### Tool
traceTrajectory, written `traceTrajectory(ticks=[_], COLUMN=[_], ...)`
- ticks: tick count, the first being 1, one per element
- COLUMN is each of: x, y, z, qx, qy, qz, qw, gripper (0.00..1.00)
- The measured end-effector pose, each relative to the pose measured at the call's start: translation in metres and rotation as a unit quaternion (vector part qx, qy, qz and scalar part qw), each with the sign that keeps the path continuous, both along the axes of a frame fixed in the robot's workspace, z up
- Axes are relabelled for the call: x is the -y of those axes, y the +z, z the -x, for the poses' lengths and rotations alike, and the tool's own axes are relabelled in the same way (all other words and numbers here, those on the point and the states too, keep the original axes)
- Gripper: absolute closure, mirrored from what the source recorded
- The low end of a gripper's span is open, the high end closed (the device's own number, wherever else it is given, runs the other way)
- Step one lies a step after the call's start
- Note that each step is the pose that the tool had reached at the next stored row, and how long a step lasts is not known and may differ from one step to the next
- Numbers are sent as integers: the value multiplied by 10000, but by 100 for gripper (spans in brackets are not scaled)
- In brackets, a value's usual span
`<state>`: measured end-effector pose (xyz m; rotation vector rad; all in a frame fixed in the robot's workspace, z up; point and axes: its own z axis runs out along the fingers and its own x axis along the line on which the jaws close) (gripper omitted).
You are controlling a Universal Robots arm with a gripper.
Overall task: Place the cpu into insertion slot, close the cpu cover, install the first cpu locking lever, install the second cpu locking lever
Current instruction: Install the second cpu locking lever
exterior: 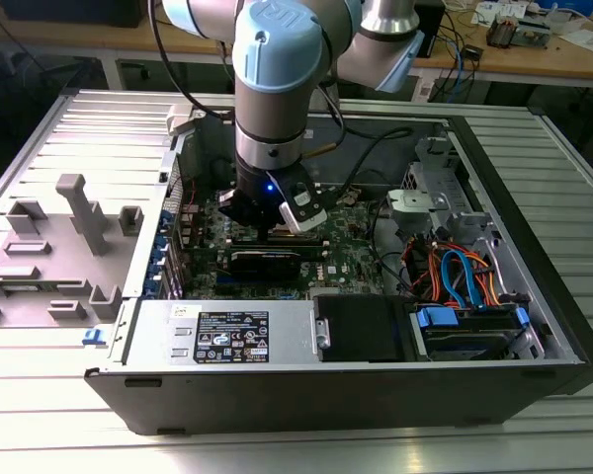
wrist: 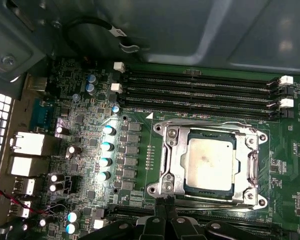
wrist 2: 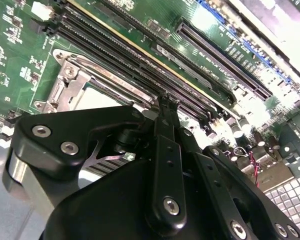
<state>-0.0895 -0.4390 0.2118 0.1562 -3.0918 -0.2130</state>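
We find the cpu (wrist: 210,164) seated in the insertion slot (wrist: 166,165), the cpu cover (wrist: 247,165) closed just beyond our fingers (wrist: 165,212); fingers narrow, empty; lever installation in hand, demanding precise hooking.

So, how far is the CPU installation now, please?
In the first wrist view the cpu already sits in the insertion slot, and the cpu cover lies closed around it. The gripper is down at the socket's edge, beside a thin lever rod, so a locking lever seems in hand. Whether either lever is fully latched cannot be told.
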Motion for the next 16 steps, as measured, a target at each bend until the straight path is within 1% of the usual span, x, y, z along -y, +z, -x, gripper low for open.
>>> traceTrajectory(ticks=[2, 4, 7, 11, 16], x=[0, -1, -1, -1, -1], y=[-1, -8, -17, -31, -50], z=[19, 29, 39, 60, 65], qx=[0, 1, 1, 0, 0], qy=[0, 0, 0, 0, -1], qz=[-30, -91, -105, -111, -155], qw=[10000, 10000, 9999, 9999, 9999], gripper=[89, 89, 89, 89, 89])
